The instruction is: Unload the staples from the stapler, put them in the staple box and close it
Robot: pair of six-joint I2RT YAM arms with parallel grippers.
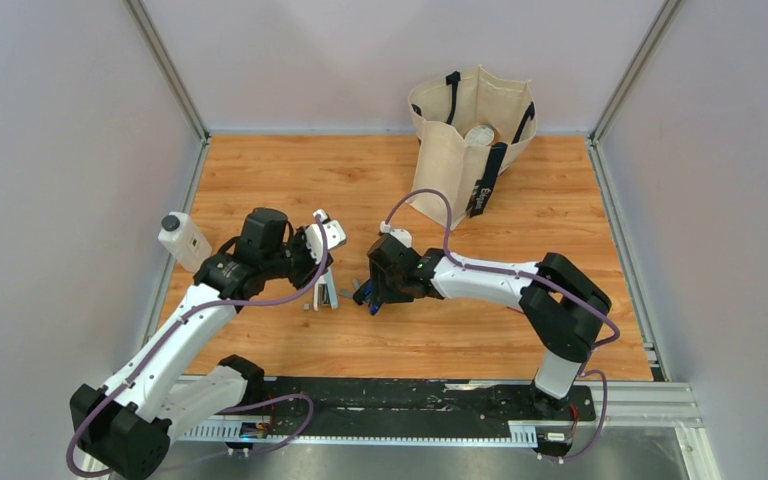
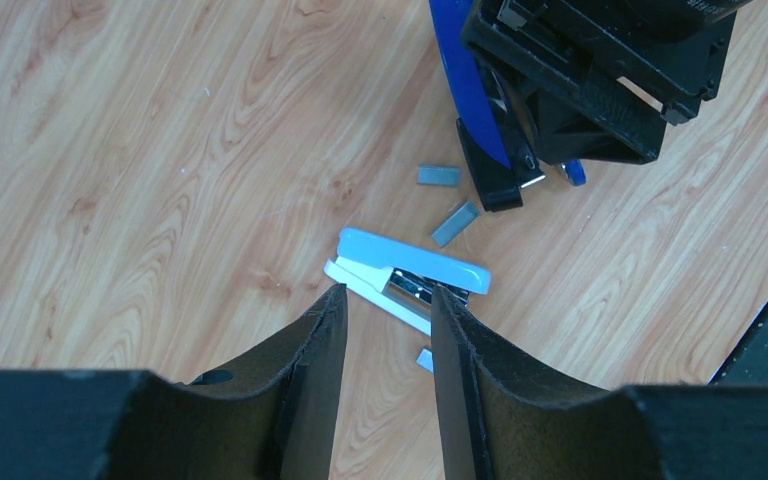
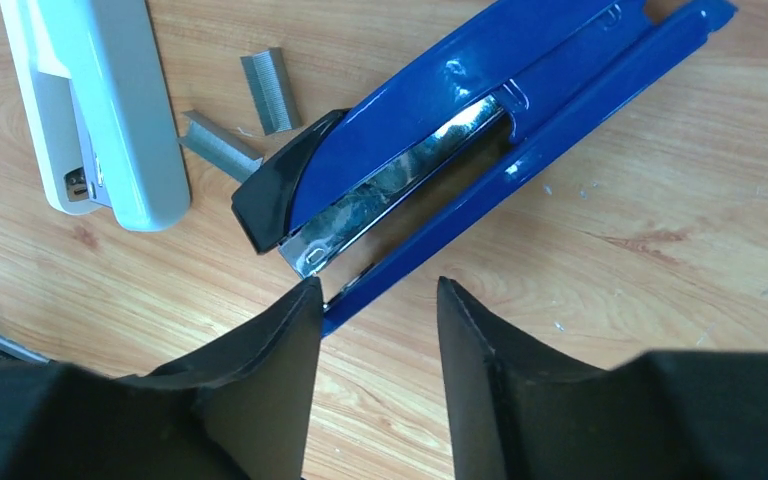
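Note:
The dark-blue stapler (image 3: 480,110) lies on the wood, swung open, its shiny staple channel exposed and its black end (image 3: 270,190) toward the pale stapler. My right gripper (image 3: 375,290) hovers over the tip of its base, open, with only bare wood between the fingers. Two loose staple strips (image 3: 268,90) (image 3: 220,145) lie by the black end. In the top view the stapler (image 1: 370,297) peeks out under the right gripper (image 1: 382,285). My left gripper (image 2: 387,295) is open, its tips well above the pale grey stapler (image 2: 415,275). The blue stapler (image 2: 475,110) shows there too.
A pale grey stapler (image 1: 327,293) lies left of the blue one. The two staple strips (image 2: 438,176) (image 2: 456,222) lie between them. A cloth tote bag (image 1: 470,150) stands at the back. A white bottle (image 1: 182,240) is at the left edge.

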